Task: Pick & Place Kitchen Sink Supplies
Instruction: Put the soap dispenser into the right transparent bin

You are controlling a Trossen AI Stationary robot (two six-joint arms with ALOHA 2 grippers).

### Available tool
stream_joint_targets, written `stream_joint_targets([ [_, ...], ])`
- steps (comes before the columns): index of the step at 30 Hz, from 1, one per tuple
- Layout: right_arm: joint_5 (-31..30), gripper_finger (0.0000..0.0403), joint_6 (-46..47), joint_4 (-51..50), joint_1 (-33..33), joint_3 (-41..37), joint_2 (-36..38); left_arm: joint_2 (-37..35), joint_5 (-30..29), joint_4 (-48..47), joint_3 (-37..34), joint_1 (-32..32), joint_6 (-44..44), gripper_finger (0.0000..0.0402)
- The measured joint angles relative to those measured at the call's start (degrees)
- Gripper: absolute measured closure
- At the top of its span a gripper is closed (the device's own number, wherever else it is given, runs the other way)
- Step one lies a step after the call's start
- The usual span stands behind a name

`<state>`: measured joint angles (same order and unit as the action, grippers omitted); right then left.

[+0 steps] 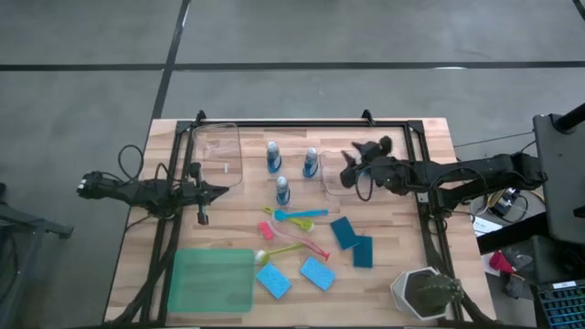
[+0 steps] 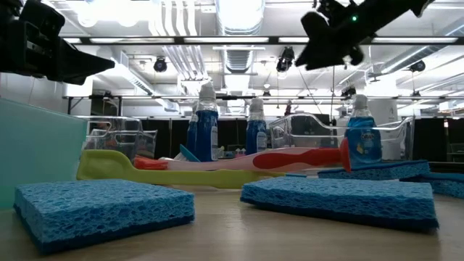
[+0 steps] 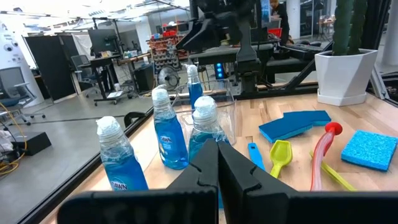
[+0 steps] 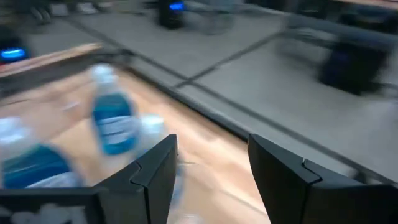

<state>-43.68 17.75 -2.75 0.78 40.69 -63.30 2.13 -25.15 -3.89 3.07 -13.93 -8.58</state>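
Bottles (image 1: pixel 309 163) stand upright just left of right hand (image 1: pixel 352 164) in frame center; hand half-open, empty, nearer than left hand (image 1: pixel 208 192), which is closed, idle.

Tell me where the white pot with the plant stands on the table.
In the high view, the white pot stands at the table's near right corner, just below and to the right of the two teal sponges.

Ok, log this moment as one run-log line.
left gripper: shut, empty, parked | right gripper: open, empty, above clear plastic bin | small blue bottles: on table
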Motion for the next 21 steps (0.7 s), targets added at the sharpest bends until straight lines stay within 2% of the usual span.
stream_joint_targets([
  [5, 13.79, 0.0221, -8.58, 7.62, 0.0, 0.0, -3.75, 0.0, 0.01, 0.0, 0.0, 0.0, 0.0, 0.0401],
  [7, 16.75, 0.0223, -9.78, 9.55, 0.0, 0.0, -5.72, 0.0, 0.0, 0.02, 0.0, 0.0, 0.0, 0.0401],
  [13, 16.77, 0.0205, -10.35, 14.97, 0.11, 0.13, -12.45, 0.0, 0.01, 0.02, 0.0, -0.01, 0.0, 0.0401],
  [21, 16.54, 0.0135, -11.42, 20.11, 3.08, 0.13, -17.06, 0.0, -0.01, 0.0, 0.0, 0.0, 0.0, 0.0401],
])
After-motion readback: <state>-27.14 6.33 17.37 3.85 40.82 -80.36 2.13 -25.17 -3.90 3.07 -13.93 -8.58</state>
